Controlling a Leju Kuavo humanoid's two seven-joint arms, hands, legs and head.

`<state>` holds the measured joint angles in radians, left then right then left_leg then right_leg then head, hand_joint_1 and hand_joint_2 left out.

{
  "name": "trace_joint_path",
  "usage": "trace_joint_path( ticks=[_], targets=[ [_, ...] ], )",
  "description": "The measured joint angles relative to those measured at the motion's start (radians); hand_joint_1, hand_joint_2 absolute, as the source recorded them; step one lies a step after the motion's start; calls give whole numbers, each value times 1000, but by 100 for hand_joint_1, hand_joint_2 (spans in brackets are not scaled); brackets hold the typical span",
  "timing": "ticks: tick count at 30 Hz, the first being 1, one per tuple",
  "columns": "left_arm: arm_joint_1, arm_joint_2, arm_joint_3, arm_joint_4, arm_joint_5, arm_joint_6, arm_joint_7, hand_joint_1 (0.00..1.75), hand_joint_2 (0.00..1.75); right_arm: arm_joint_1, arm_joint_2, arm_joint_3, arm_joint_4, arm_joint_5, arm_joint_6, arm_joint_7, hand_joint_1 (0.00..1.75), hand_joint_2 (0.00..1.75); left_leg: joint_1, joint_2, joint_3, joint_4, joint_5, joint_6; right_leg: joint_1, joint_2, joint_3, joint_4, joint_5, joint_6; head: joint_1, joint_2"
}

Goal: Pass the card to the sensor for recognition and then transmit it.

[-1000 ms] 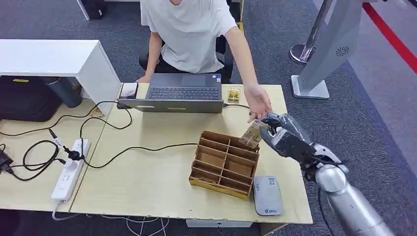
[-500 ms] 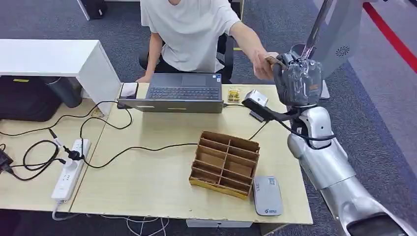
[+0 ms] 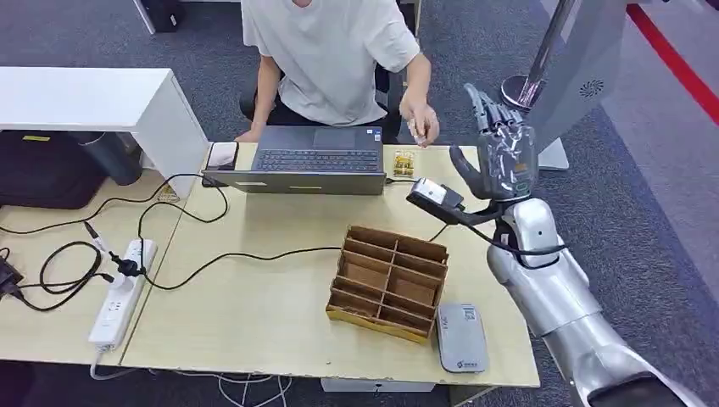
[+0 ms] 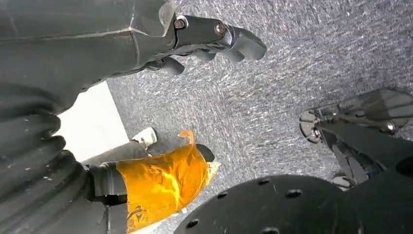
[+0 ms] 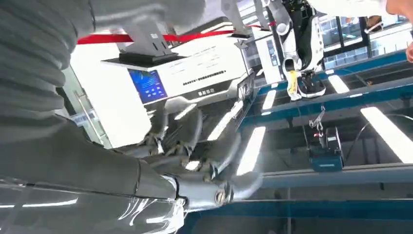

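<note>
My right hand (image 3: pixel 500 153) is raised above the table's far right corner, palm turned away, fingers spread, with nothing in it. A person's hand (image 3: pixel 420 125) hovers just left of it, over the far edge, and seems to pinch the small yellowish card (image 3: pixel 415 128). The grey card sensor (image 3: pixel 462 337) lies flat at the table's front edge, right of the wooden divider box (image 3: pixel 388 282). In the right wrist view my hand's fingers (image 5: pixel 195 151) are blurred against a ceiling. My left hand (image 4: pixel 209 41) hangs over grey carpet, its fingers loose and holding nothing.
A laptop (image 3: pixel 315 161) sits at the far edge in front of the seated person, with a phone (image 3: pixel 222 155) to its left and a small stack of cards (image 3: pixel 403 162) to its right. Cables and a power strip (image 3: pixel 123 291) cover the left side. A white desk (image 3: pixel 85 97) stands at left.
My right hand rose from beside the divider box with the card and reached the person's hand. Its fingers have since spread, and the person's hand has drawn back left with the card.
</note>
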<state>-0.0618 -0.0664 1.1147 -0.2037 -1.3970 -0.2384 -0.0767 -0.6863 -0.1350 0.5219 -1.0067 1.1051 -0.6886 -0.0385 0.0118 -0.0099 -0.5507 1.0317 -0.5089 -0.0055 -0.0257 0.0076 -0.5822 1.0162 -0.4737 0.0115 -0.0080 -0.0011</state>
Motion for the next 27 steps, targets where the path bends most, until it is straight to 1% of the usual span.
trace_joint_path(
  ticks=[5,8,11,13,14,16,17,19,20,22,23,25,27],
  targets=[
    [0,0,0,0,2,6,9,0,175,6,0,-3,0,6,3,1,0,175,0,0,1,0,1,-1,0,0,0,0,0,0,0,0],
    [1,1,0,0,6,14,25,0,175,24,-16,-23,-5,27,1,24,0,175,0,0,1,0,1,-1,0,0,0,0,0,0,0,0],
    [2,0,0,0,16,14,28,0,175,56,-70,-64,-15,51,0,41,0,175,0,-4,0,1,1,-1,0,-5,1,-1,0,0,0,0],
    [6,0,1,0,24,14,31,0,175,90,-133,-123,-15,84,-2,44,0,175,0,-5,-1,1,1,-1,0,-5,1,-2,0,0,0,0],
    [7,0,2,0,26,16,32,0,175,110,-174,-159,-15,89,-2,31,0,175,0,-5,-1,2,0,0,0,-6,1,-3,0,0,0,0],
    [9,0,2,0,27,20,34,0,175,166,-245,-243,-18,61,-2,-18,0,175,-1,-7,-2,3,-1,2,0,-8,2,-5,-1,1,0,0],
    [11,0,3,0,32,21,34,0,175,202,-275,-301,-24,54,-2,-47,0,175,0,-8,-2,3,-1,2,0,-9,3,-5,-1,2,0,0],
    [14,0,9,0,37,27,35,0,175,283,-330,-441,-38,51,-3,-105,0,175,-1,-9,-2,3,-3,5,0,-10,4,-6,-2,3,0,0],
    [16,0,13,0,40,30,37,0,175,326,-353,-513,-40,51,-3,-123,0,175,-1,-11,-3,3,-4,6,0,-12,4,-6,-2,4,0,0],
    [20,0,20,0,51,38,46,0,175,405,-392,-669,-38,70,-3,-151,0,175,-1,-11,-4,3,-5,7,0,-12,4,-6,-3,5,0,0],
    [22,0,23,0,53,41,48,0,175,440,-403,-738,-35,82,-3,-162,0,175,-1,-11,-4,3,-6,9,0,-12,4,-6,-3,5,0,0],
    [22,0,30,0,57,49,55,0,175,496,-416,-856,-27,116,-3,-167,0,175,-1,-9,-3,3,-6,8,0,-10,3,-6,-4,6,0,0],
    [21,-2,41,0,66,53,58,0,175,534,-419,-960,8,151,-3,-159,0,175,-1,-6,-3,3,-6,8,0,-8,3,-6,-4,6,0,0]
  ],
)
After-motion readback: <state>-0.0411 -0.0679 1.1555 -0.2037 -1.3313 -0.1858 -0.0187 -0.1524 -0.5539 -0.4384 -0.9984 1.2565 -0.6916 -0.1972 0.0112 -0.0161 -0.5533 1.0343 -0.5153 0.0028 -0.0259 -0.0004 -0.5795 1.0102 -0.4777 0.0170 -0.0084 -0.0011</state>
